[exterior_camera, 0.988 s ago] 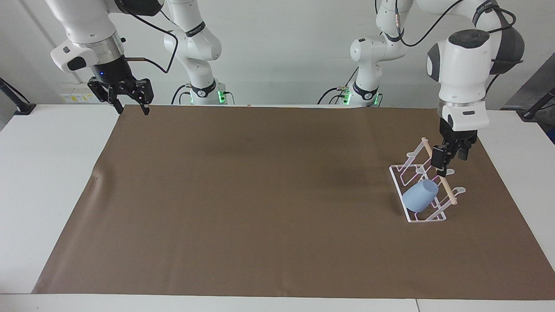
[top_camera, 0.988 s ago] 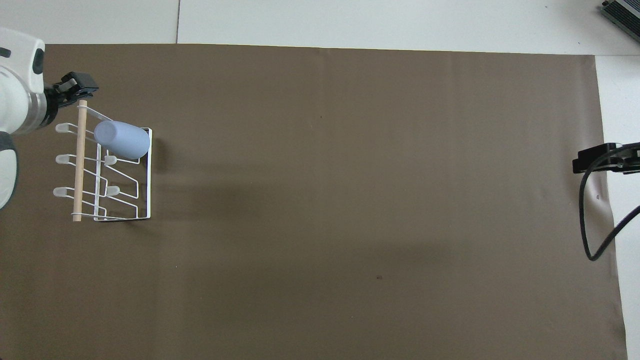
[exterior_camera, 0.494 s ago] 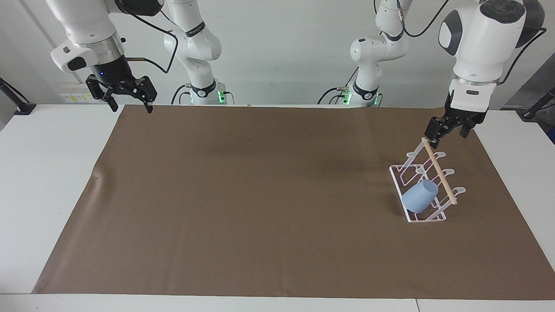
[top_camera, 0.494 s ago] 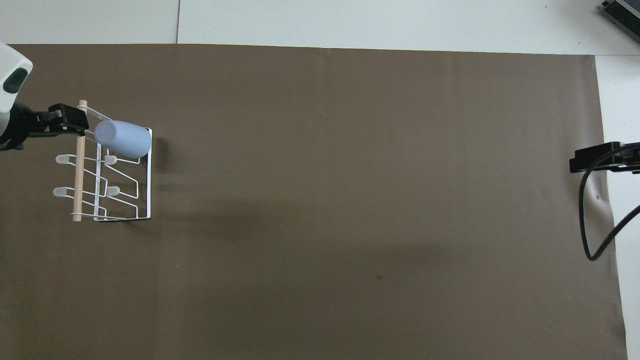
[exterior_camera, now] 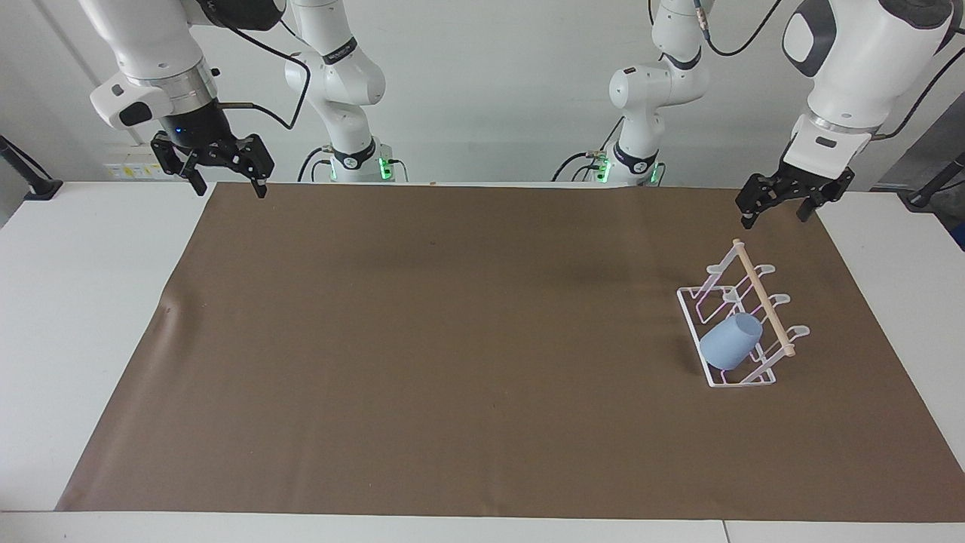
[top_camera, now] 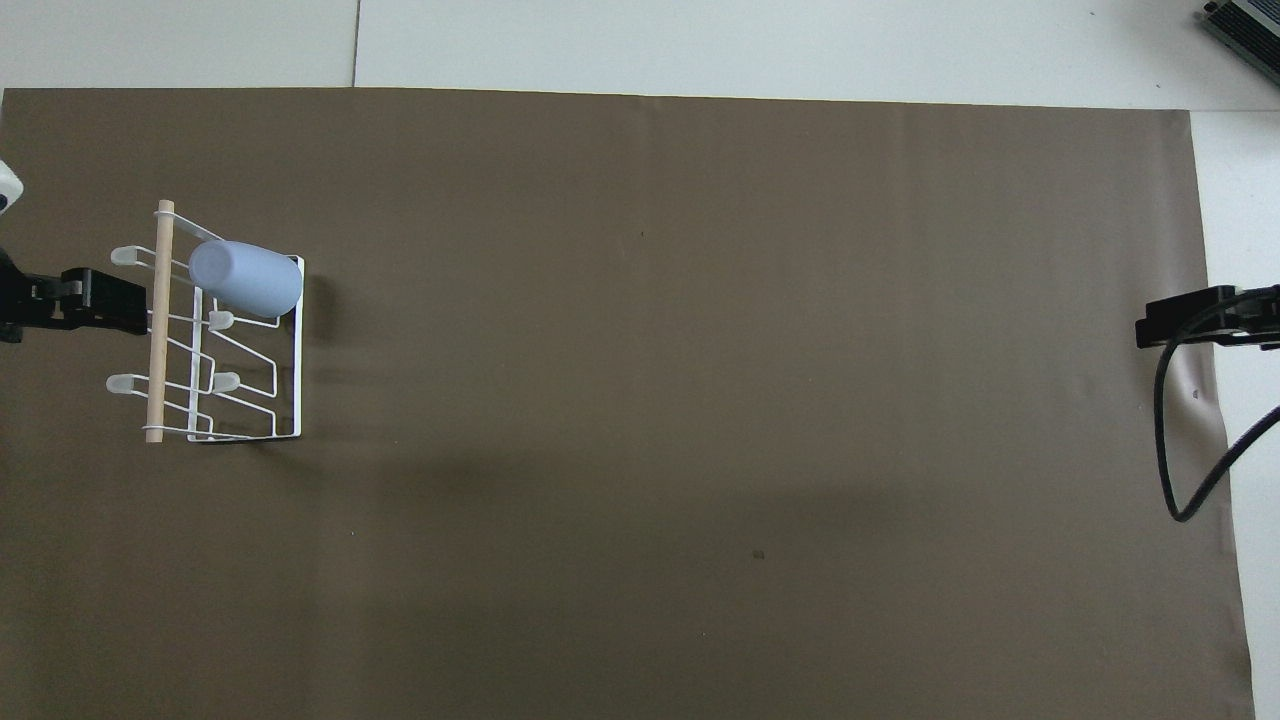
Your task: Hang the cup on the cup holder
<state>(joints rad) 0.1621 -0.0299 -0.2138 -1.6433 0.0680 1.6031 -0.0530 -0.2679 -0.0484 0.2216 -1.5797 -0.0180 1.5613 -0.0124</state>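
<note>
On the rack (exterior_camera: 730, 326) the cup (exterior_camera: 730, 341) seems hung, slanting base-up. Left claw (exterior_camera: 776, 209) hovers wide and empty above the mat; right claw (exterior_camera: 225, 179) waits wide.

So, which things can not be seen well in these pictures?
- Prong inside the cup: both views, hidden by the cup's wall on the cup holder.
- Left gripper: overhead view, mostly cut off by the edge.
- Right gripper: overhead view, only its tip shows.
</note>
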